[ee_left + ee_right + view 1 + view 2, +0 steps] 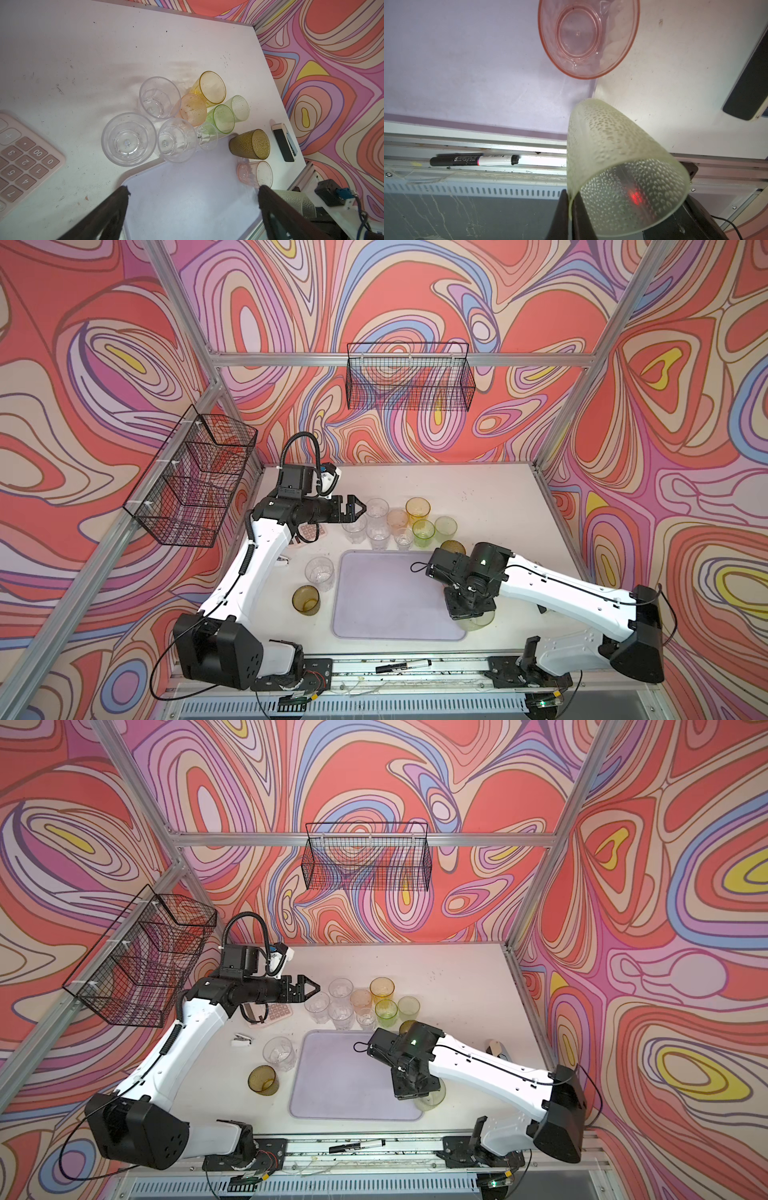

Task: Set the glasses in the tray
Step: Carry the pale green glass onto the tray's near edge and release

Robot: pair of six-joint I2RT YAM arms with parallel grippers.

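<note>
The lavender tray [386, 597] [345, 1081] lies mid-table. My right gripper [570, 197] is shut on the rim of a pale green dimpled glass [612, 149] [482, 620], held tilted over the tray's near right corner. A pink glass [588, 35] stands at the tray's right rim. Behind the tray is a cluster of clear, peach, amber and green glasses [399, 522] [166, 124]. My left gripper [361, 508] [193, 189] hangs open and empty just left of that cluster. A clear glass [319, 572] and an olive-brown glass [306, 600] stand left of the tray, another olive-brown one [249, 144] at its back right corner.
A pink calculator [25, 158] lies under the left arm and a small white stapler [242, 1039] beside it. A black-and-white device [283, 142] sits near the right table edge. A marker [403, 666] rests on the front rail. Wire baskets [195, 481] [409, 377] hang on the walls.
</note>
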